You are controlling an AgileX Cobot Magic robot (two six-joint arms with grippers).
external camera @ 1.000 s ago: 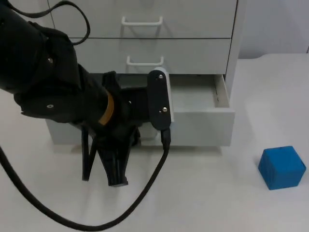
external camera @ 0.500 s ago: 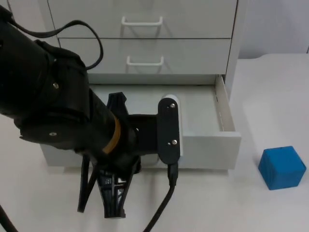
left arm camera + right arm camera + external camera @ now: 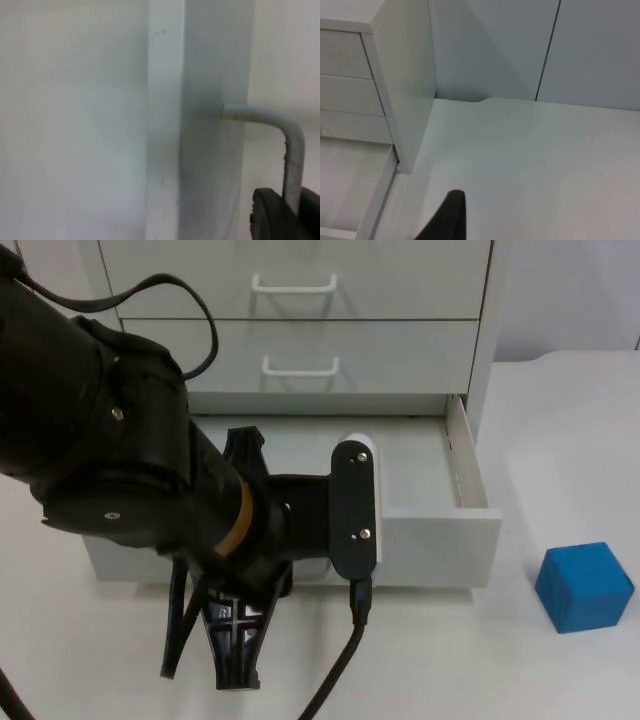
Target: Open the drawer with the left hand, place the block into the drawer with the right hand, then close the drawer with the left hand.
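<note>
**Drawer pulled open, block not yet moved**

While the left arm reaches across the front of a white cabinet (image 3: 300, 330), the bottom drawer (image 3: 440, 530) stands pulled out towards the camera, its pale inside open to view. The left gripper (image 3: 225, 640) hangs at the drawer's front face. In the left wrist view a black fingertip (image 3: 272, 217) sits just beside the bent metal handle (image 3: 292, 150), apparently touching it; I cannot tell whether the fingers are clamped on the handle or merely hooked behind it, since the arm hides them from above.

The blue block (image 3: 585, 585) rests on the white table (image 3: 560, 440), to the right of the drawer and apart from it, near the drawer's front right corner. It is close to a cube, so it has no clear long axis; it sits flat, turned slightly so one edge faces the camera.

The right arm waits. The right wrist view looks onto the cabinet's side and the table towards the wall, with one dark fingertip (image 3: 447, 217) in sight; the right gripper's fingers cannot be judged.

Judged from this, the opening step looks done or nearly so. Placing the block with the right gripper and closing the drawer are left.
</note>
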